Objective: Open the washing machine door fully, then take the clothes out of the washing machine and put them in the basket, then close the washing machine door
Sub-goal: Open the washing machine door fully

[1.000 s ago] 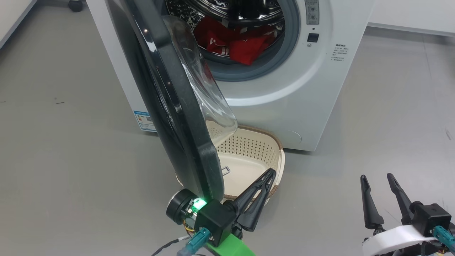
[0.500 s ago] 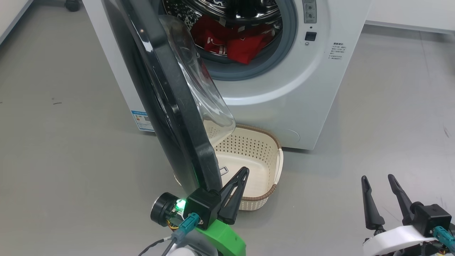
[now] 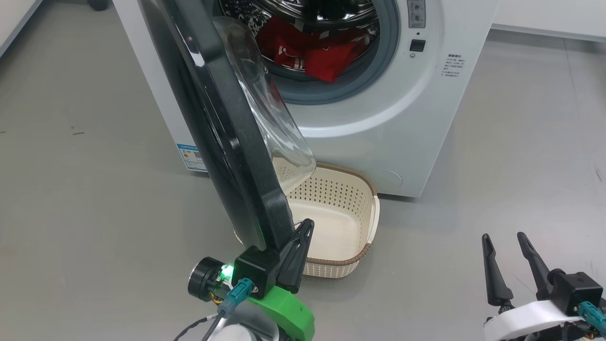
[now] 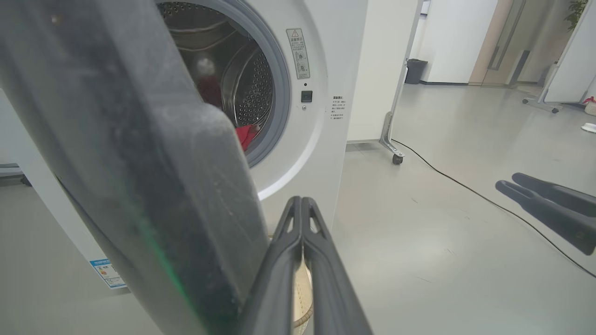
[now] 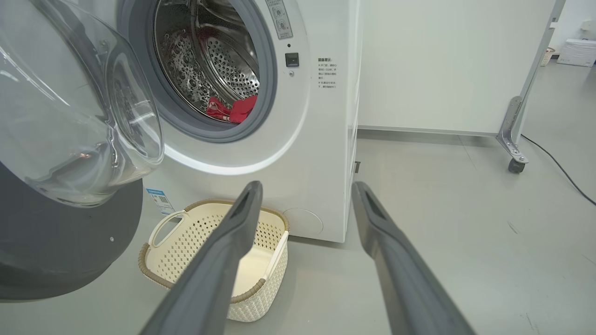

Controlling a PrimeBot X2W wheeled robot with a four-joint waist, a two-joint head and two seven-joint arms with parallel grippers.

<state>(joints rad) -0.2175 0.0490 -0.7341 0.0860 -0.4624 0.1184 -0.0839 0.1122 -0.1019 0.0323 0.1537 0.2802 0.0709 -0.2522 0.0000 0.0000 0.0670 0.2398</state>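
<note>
The white washing machine (image 3: 378,132) stands ahead, and its door (image 3: 222,142), black-rimmed with a glass bowl, is swung partway out. Red clothes (image 3: 326,52) lie in the steel drum, also seen in the right wrist view (image 5: 235,109). The cream basket (image 3: 352,173) sits on the floor below the opening, partly behind the door. My left gripper (image 3: 307,223) is shut on nothing, its fingers lying along the door's lower rim on the machine side (image 4: 298,201). My right gripper (image 3: 503,236) hangs open and free at the lower right, pointing forward over the bare floor.
Bare grey floor spreads to the right of the machine. A wheeled partition foot (image 4: 393,153) and a black cable (image 4: 465,186) lie farther right. A dark bin (image 4: 414,70) stands by the far wall.
My shut left gripper has slid left, from over the basket to the door's lower rim. The right gripper has stayed put. The camera shifted slightly.
</note>
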